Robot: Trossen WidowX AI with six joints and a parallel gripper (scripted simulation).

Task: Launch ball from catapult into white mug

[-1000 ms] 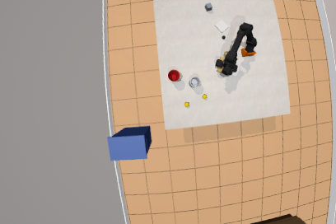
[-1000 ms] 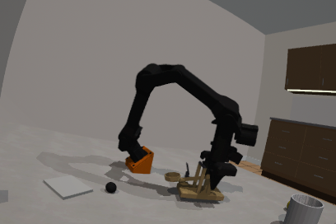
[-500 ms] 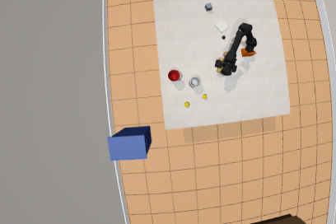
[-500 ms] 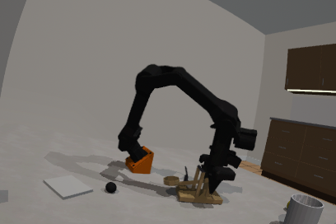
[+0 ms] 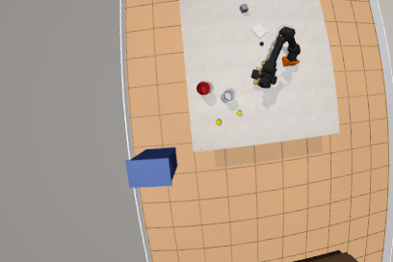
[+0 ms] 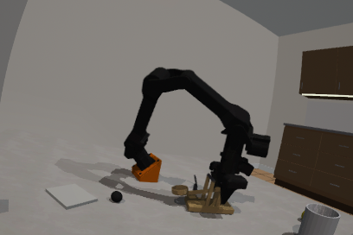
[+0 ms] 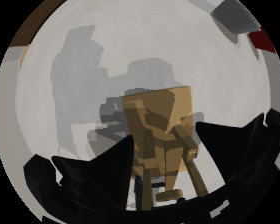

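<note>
The wooden catapult stands on the white table top, mostly under the arm in the top view. Its round cup shows no ball. My gripper is open, with its fingers apart on either side of the catapult's frame, low over it. The black ball lies on the table near the white tile, away from the catapult. The white mug stands upright; it also shows at the top right of the wrist view.
A red cup stands beyond the mug. Two yellow balls lie near the mug. A white tile and a grey cube lie farther back. An orange block is at the arm's base.
</note>
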